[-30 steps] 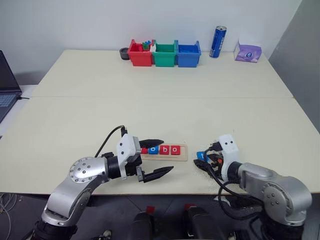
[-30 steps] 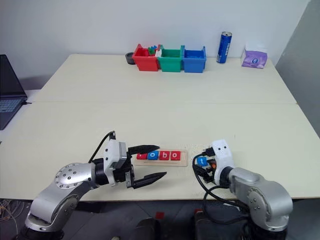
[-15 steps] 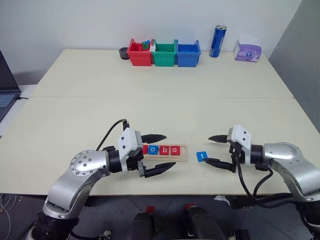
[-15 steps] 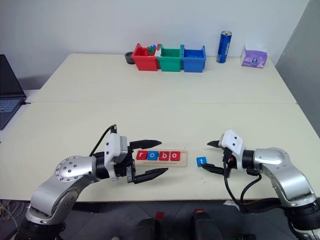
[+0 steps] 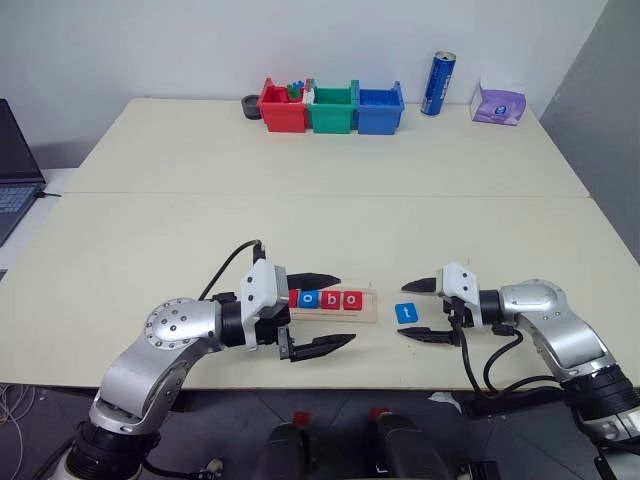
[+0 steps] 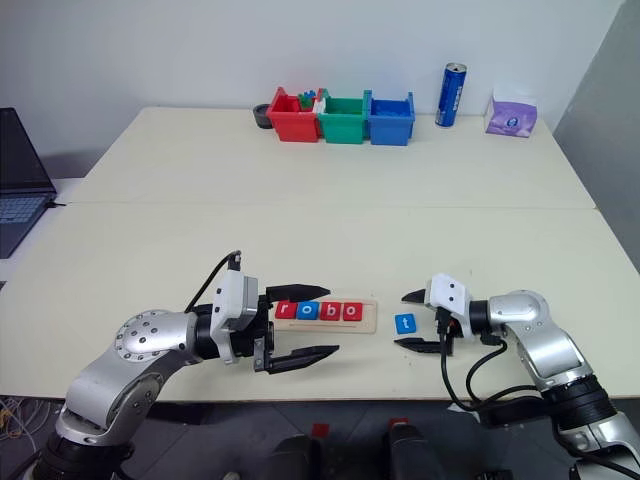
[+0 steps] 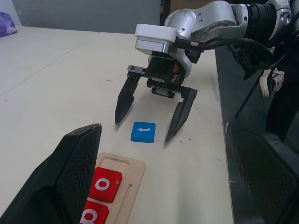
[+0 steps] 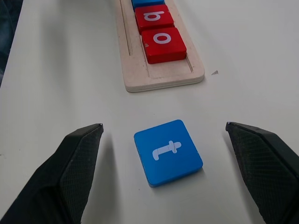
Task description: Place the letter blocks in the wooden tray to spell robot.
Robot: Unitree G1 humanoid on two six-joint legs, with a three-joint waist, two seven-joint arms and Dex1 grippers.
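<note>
Your right gripper [image 5: 419, 311] reaches in low from the right with its forearm bent across the front edge of the table [image 5: 300, 210], fingers spread wide and holding nothing. The blue t block [image 5: 405, 313] lies flat on the table just ahead of those fingertips, between the two prongs' lines, untouched as far as you can see. It sits just beside the right end of the wooden tray [image 5: 367, 305], apart from it. Your left gripper [image 5: 334, 311] points toward the right, nearly level, its fingers also wide apart and empty, straddling the tray's left end. In the tray's groove you have four letter blocks [image 5: 322, 299] in a row, with the last slot at the right end bare.
</note>
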